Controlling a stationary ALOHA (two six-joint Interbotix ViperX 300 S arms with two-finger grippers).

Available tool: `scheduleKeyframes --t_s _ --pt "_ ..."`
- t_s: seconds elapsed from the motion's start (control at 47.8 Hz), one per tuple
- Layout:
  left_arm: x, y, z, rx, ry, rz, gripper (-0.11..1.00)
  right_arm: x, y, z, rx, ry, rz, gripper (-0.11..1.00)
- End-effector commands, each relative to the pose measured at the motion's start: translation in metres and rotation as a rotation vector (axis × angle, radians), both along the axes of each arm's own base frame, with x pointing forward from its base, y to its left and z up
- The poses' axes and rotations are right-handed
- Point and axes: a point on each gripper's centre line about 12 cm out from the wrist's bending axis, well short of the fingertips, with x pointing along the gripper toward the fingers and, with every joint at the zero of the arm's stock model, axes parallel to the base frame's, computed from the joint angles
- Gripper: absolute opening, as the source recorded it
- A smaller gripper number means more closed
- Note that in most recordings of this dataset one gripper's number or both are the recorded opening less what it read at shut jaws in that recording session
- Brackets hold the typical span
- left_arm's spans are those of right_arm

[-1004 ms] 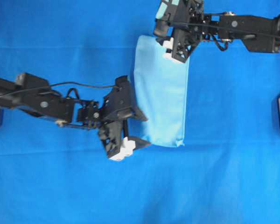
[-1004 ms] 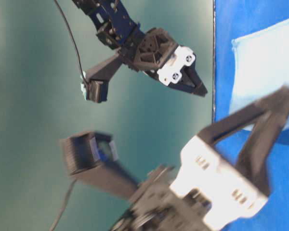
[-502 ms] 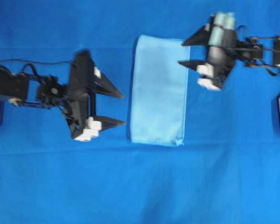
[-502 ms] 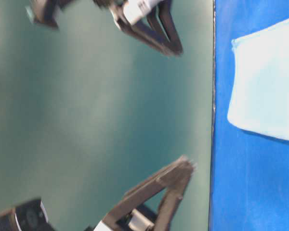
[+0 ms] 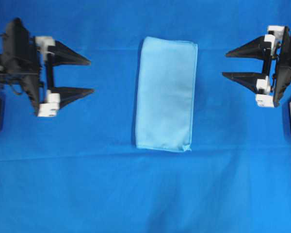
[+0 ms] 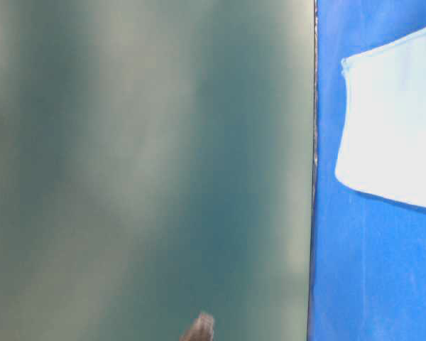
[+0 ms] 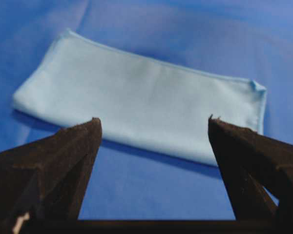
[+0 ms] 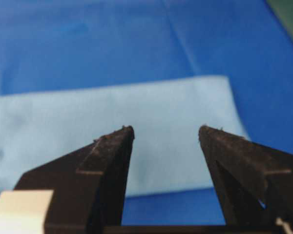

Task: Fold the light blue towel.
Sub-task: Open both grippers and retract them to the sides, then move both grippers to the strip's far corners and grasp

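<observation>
sitting at the far left of the overhead view, the left gripper (image 5: 89,75) has its two black, wedge-shaped fingers (image 5: 70,53) spread wide and pointed toward the middle of the table, with nothing between them. white blocks sit where the fingers meet the dark gripper body.

between the two arms lies the light blue towel (image 5: 166,93), folded into a tall, narrow rectangle that rests flat on the royal-blue cloth (image 5: 145,194) covering the table. it is well apart from both grippers. the towel is thin and soft-looking, with a fine, even weave and a stitched hem along its edges; one lower corner shows a small puckered tip. the left wrist view shows it as a long pale strip (image 7: 141,97) lying crosswise beyond the open fingertips, its layered edge casting a slim shadow on the darker cloth. the table cloth is smooth with a few faint creases.

at the far right, the right gripper (image 5: 224,64) mirrors the left: its black tapered fingers (image 5: 247,48) are spread wide, aimed at the towel and holding nothing. its own camera looks past the fingertips to the towel (image 8: 112,122).

the table-level view shows only a blurred teal-grey background, the cloth edge, one pale end of the towel (image 6: 394,121) and a blurred dark gripper tip at the bottom edge.
</observation>
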Motion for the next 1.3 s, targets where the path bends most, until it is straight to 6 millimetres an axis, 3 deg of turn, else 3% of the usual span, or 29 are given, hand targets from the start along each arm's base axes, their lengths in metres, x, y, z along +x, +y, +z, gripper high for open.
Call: scheduleKeyframes --t_s 0.0,0.314,0.565,0.9,1.088,1.276 --pt "-0.006 0.000 0.007 0.008 -0.045 0.003 0.84 0.001 0.001 0.001 0.016 -0.020 0.005 0.60" --pt "-0.003 0.001 0.000 0.001 -0.050 0.007 0.84 0.005 0.000 -0.003 0.032 -0.003 0.003 0.60" --pt "0.026 0.008 0.000 0.012 -0.060 0.016 0.84 0.018 -0.016 -0.003 0.053 0.027 -0.052 0.60" --pt "0.091 0.066 -0.020 0.002 0.021 0.144 0.84 0.048 -0.079 -0.033 0.032 0.204 -0.176 0.60" --pt "0.115 0.099 -0.049 -0.013 0.079 0.207 0.84 0.063 -0.111 -0.059 0.042 0.302 -0.216 0.60" --pt "0.131 0.129 -0.082 -0.033 0.141 0.260 0.84 0.076 -0.126 -0.088 0.080 0.370 -0.224 0.60"
